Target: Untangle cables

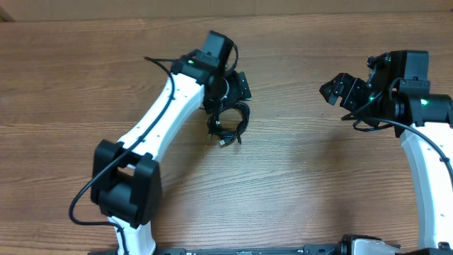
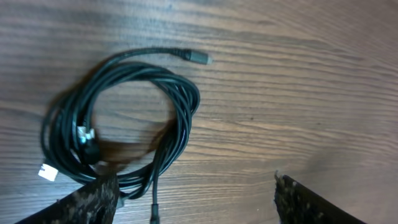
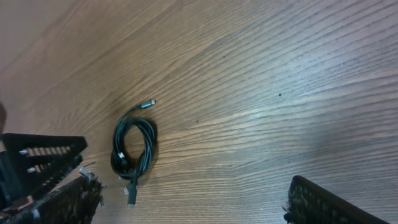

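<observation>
— Which step, going by this?

— Looks like the approach before a first grasp. No untangling done yet: see the cables (image 1: 228, 126), wound in one loose ring on the table (image 1: 318, 184), directly beneath the left gripper (image 1: 237, 86).

— State of that pincer?

— Spread wide, gripping nothing. Seems to brush the ring's edge with one finger (image 2: 93, 196) in the wrist view, though hard to call it contact or mere overlap.

— And the right gripper (image 1: 338, 88)?

— Also gaping, also empty. Parked well apart from the left gripper, off to its right side, above bare wood.

— Next move?

— Probably calls for lowering and closing on a single strand, not the whole bundle. Best to aim near the silvery plug (image 2: 200, 58), sticking out on the far side of the ring from the left gripper's fingertips. Then likely needs the rest pinned by the other arm, or a slow draw outward.

— Anything hidden?

— Plenty. Cannot count the cords, or tell where crossed. From overhead, loses the ring's upper part behind the left gripper's wrist. Cuts off one strand at the bottom edge of the left wrist view. Shows a white plug (image 2: 46, 172) and a small silvery connector (image 2: 84, 132) near the left gripper's finger, but not whose ends.
</observation>
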{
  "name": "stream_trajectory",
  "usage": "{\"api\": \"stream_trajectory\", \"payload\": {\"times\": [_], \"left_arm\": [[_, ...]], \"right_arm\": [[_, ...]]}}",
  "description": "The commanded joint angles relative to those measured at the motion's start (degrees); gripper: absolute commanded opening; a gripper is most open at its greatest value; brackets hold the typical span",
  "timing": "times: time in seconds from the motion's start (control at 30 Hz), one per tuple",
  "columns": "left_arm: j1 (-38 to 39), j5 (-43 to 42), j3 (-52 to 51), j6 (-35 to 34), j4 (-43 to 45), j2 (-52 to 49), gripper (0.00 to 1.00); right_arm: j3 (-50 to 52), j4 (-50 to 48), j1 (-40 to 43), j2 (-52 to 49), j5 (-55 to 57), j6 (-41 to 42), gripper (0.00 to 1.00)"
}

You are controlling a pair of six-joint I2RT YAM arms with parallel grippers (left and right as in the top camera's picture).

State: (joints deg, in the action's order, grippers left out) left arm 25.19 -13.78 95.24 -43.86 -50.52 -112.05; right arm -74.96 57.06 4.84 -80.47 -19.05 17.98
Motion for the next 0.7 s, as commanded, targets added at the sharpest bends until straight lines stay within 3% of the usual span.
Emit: {"api": "stream_trajectory", "payload": {"times": [0.0, 0.07, 0.13, 0.23, 0.37, 0.47, 0.67], "left_arm": [[3.0, 4.8, 0.5, -12.1, 0.2, -3.9, 0.64], [4.7, 6.2, 0.5, -14.6, -0.7, -5.2, 0.60], [4.2, 13.2, 0.5, -17.0, -5.3, -5.3, 0.58], [3.2, 16.4, 0.3, -13.2, -8.0, -5.7, 0.47], [3.2, 19.5, -0.3, -20.7, -13.1, -5.7, 0.58], [3.2, 16.9, -2.2, -22.1, -12.2, -5.9, 0.64], [3.1, 13.7, -6.2, -22.6, -8.7, -7.6, 0.65]], "right_arm": [[-1.1, 0.2, 0.1, -0.7, 0.6, 0.0, 0.95], [-1.1, 0.2, 0.1, -0.7, 0.6, 0.0, 0.95], [-1.1, 0.3, 0.1, -0.7, 0.6, 0.0, 0.98], [-1.1, 0.7, 0.1, -0.7, 0.6, 0.0, 0.99], [-1.1, 1.4, 0.1, -0.7, 0.6, -0.3, 0.99], [-1.1, 1.6, 0.1, -0.7, 0.6, -1.5, 0.99], [-1.1, 1.7, 0.1, -0.7, 0.6, -1.8, 0.99]]}}
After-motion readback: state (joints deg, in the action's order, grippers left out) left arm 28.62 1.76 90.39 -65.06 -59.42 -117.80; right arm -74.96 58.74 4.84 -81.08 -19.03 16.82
